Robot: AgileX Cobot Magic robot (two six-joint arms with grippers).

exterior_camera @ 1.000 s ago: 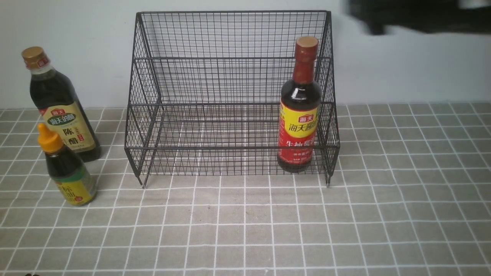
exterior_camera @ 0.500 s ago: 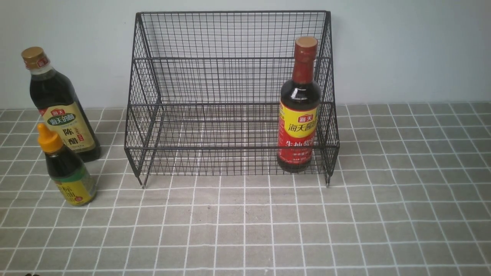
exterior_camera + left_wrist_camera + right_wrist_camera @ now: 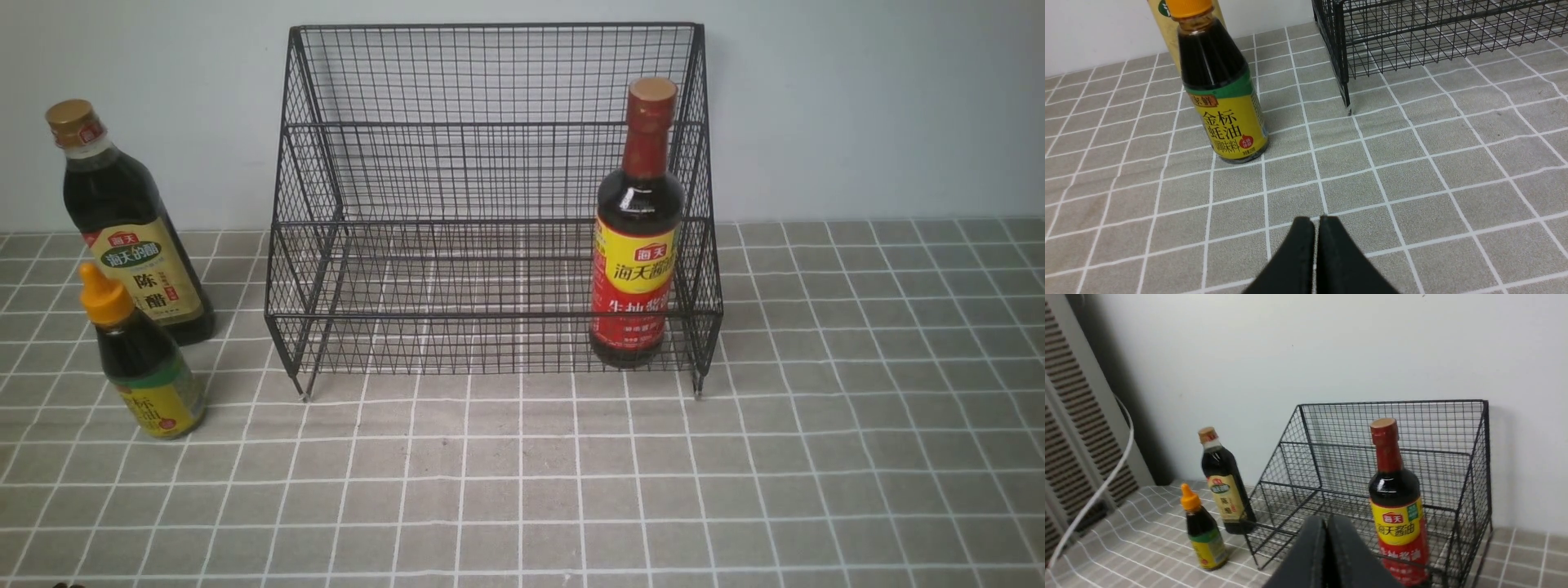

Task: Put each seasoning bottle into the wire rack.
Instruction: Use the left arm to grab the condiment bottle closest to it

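The black wire rack (image 3: 490,163) stands against the wall. Upright in its lower tier at the right end is the red-neck bottle (image 3: 638,237). To the rack's left on the cloth stand the gold-cap bottle (image 3: 122,229) and, in front of it, the short orange-cap bottle (image 3: 143,359). Neither gripper shows in the front view. In the left wrist view my left gripper (image 3: 1316,220) is shut and empty, low over the cloth, short of the orange-cap bottle (image 3: 1220,90). My right gripper (image 3: 1327,519) is shut and empty, raised, facing the rack (image 3: 1396,465) and red-neck bottle (image 3: 1398,506).
A grey cloth with a white grid (image 3: 522,490) covers the table. A white wall (image 3: 857,114) runs close behind the rack. In the right wrist view a louvred panel (image 3: 1069,416) and a white cable (image 3: 1106,477) stand at the table's far left.
The dark blurred arm at the front view's top right one second ago has left that view. The bottles and rack have not moved.
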